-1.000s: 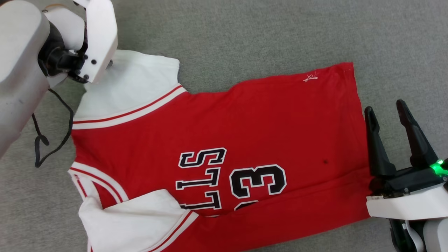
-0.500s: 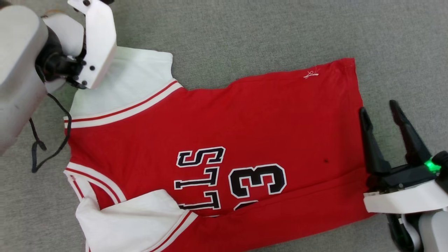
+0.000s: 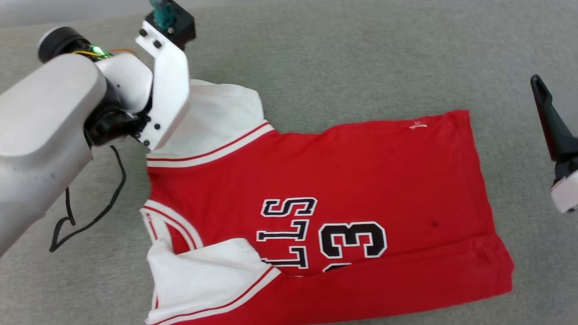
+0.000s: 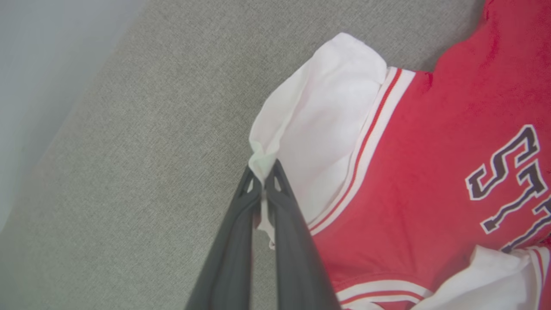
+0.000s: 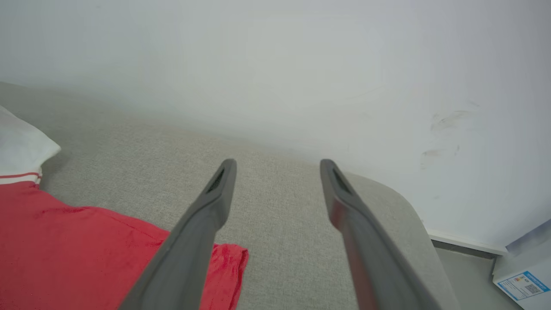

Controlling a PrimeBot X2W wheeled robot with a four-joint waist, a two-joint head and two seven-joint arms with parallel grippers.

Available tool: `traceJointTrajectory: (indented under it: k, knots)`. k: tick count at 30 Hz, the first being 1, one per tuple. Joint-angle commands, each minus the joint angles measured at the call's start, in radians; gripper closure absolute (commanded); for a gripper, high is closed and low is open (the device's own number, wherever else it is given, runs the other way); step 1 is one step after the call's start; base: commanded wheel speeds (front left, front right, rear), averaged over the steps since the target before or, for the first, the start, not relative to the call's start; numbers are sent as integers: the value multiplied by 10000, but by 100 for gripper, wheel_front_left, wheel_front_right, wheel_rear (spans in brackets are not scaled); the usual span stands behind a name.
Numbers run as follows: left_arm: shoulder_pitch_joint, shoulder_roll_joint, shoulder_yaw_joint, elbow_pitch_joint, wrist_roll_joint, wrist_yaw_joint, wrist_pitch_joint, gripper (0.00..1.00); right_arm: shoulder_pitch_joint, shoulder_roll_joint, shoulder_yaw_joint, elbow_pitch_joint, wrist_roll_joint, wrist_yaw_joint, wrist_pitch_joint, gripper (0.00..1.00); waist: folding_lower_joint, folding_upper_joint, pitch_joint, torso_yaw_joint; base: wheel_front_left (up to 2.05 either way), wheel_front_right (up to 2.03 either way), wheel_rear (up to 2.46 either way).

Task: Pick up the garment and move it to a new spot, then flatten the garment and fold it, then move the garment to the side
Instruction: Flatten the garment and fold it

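The garment (image 3: 343, 180), a red jersey with white sleeves and black lettering, lies spread front-up on the grey fabric surface (image 3: 338, 58). Its near sleeve is folded over the chest. In the left wrist view my left gripper (image 4: 263, 170) is shut on the outer edge of the far white sleeve (image 4: 318, 125), which bunches at the fingertips. In the head view the left wrist bracket (image 3: 167, 85) covers that grip. My right gripper (image 5: 277, 165) is open and holds nothing, hovering past the garment's red hem (image 5: 224, 258). One of its dark fingers (image 3: 548, 122) shows at the head view's right edge.
A black cable (image 3: 90, 216) hangs from my left forearm onto the surface. A pale wall (image 5: 275, 64) backs the surface, whose rounded corner (image 5: 413, 215) drops off at the right. Beyond that corner stands a white box with a blue label (image 5: 521, 284).
The head camera has shifted, so the whole picture sits lower and more to the right. My right gripper has drawn away from the hem, up and to the right. My left wrist has risen over the far sleeve.
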Motion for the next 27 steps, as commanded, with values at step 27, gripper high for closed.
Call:
traceJointTrajectory:
  k: [27]
  knots:
    - [-771,-517,-482,-1568,540,8,-1522,100,-4105,-3453,3708,2640,4147,-8,10541,0,-1,0,1408,1834,0,0,0]
